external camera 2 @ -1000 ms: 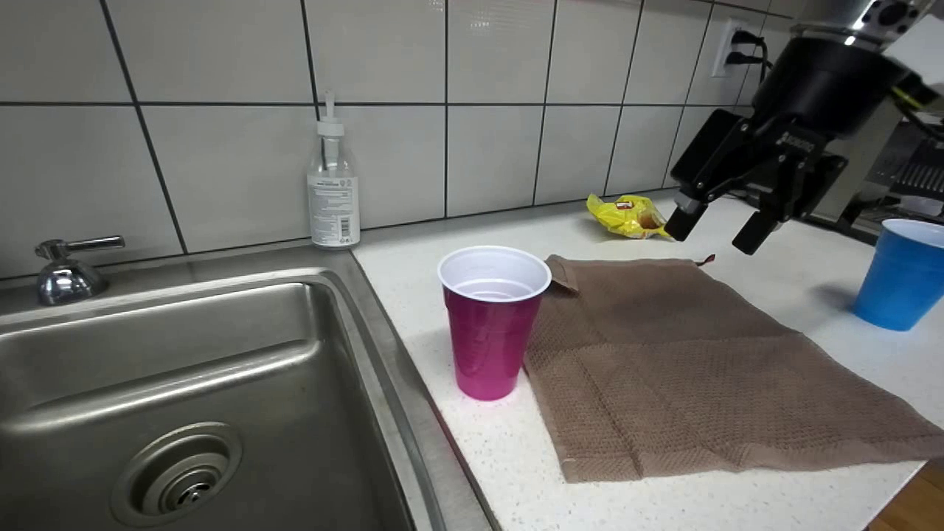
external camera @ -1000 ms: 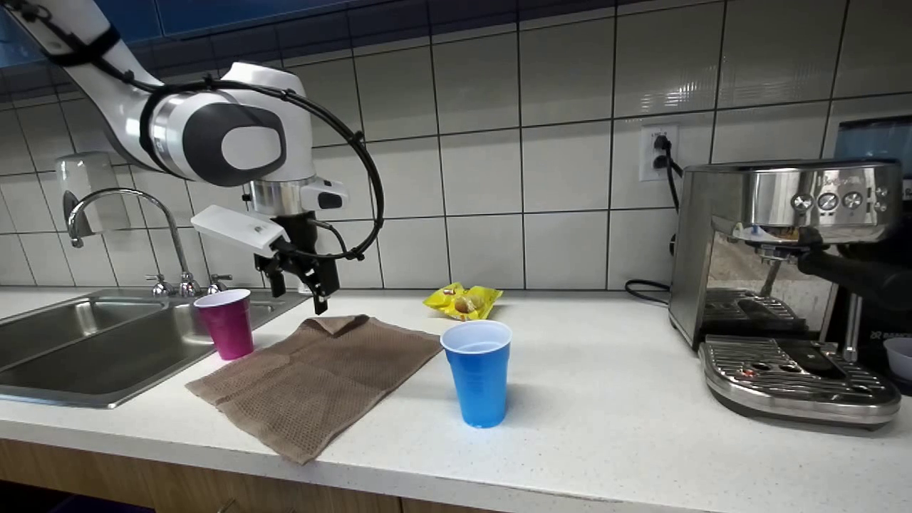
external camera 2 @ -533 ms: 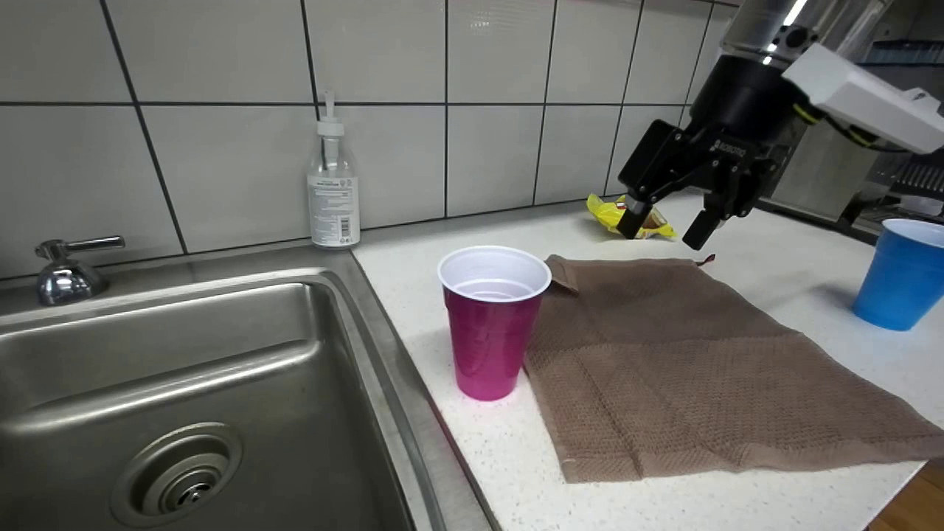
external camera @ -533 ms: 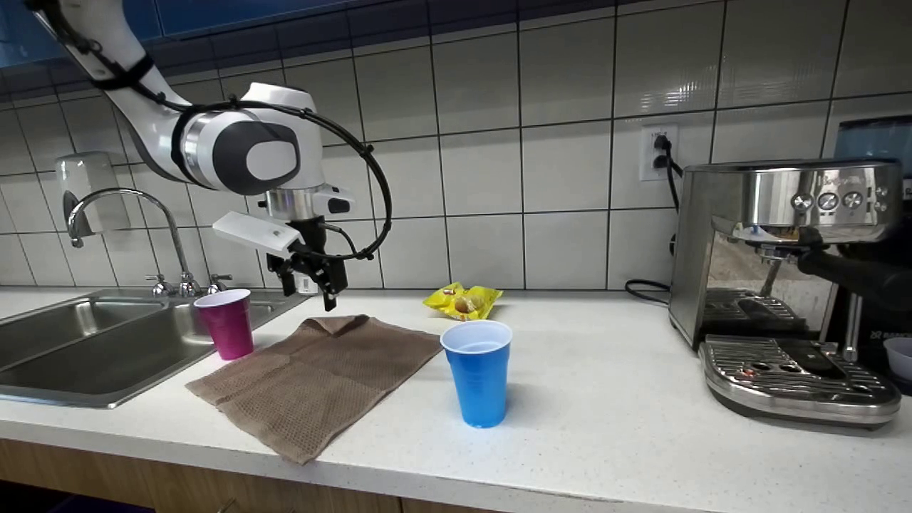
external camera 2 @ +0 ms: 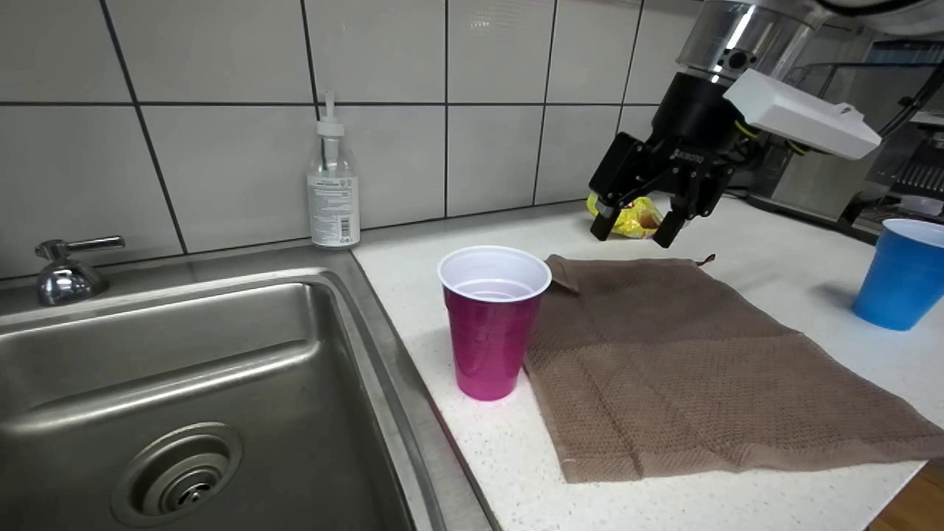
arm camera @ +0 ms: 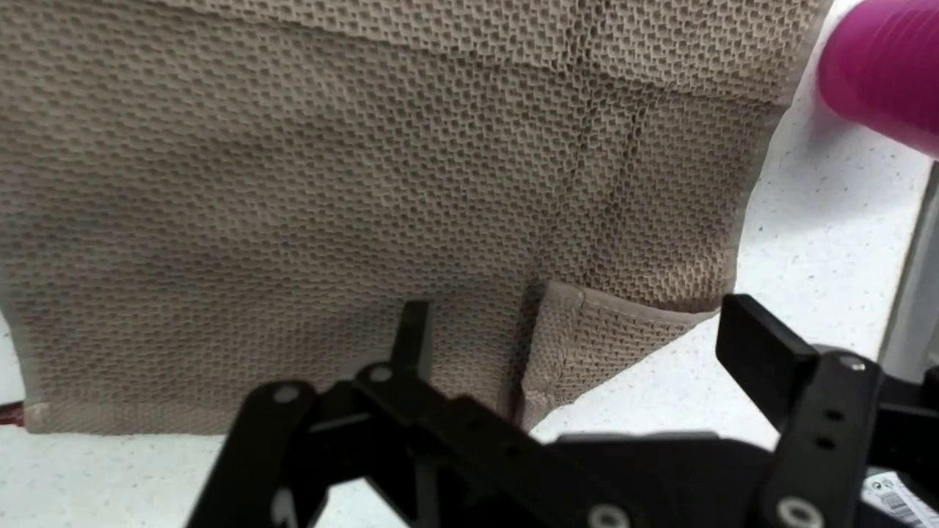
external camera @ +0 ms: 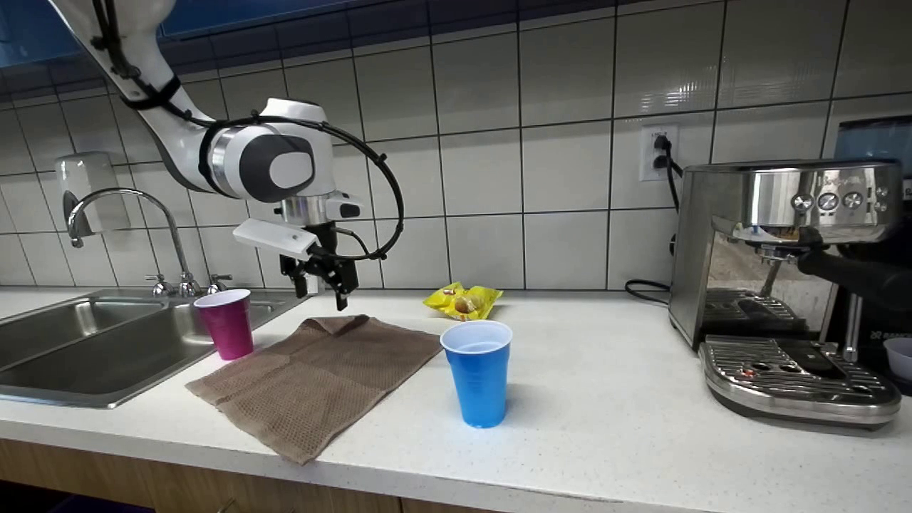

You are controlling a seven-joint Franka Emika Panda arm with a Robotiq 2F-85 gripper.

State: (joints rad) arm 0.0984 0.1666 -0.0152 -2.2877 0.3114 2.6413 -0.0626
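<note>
My gripper is open and empty. It hovers above the far edge of a brown waffle-weave towel. In the wrist view the open gripper spans a folded-over towel corner, with one finger over the towel and one over bare counter. It appears apart from the cloth. A magenta cup stands upright beside the towel; part of it shows in the wrist view. A blue cup stands upright on the towel's opposite side. A yellow packet lies near the wall, partly hidden by the gripper in an exterior view.
A steel sink with a faucet borders the magenta cup's side. A pump bottle stands at the sink's back corner. An espresso machine stands at the counter's far end. A tiled wall runs behind.
The open gripper has moved across the back of the towel, rightward in an exterior view and leftward, with the yellow packet now behind it, in an exterior view. The towel and cups have not moved.
</note>
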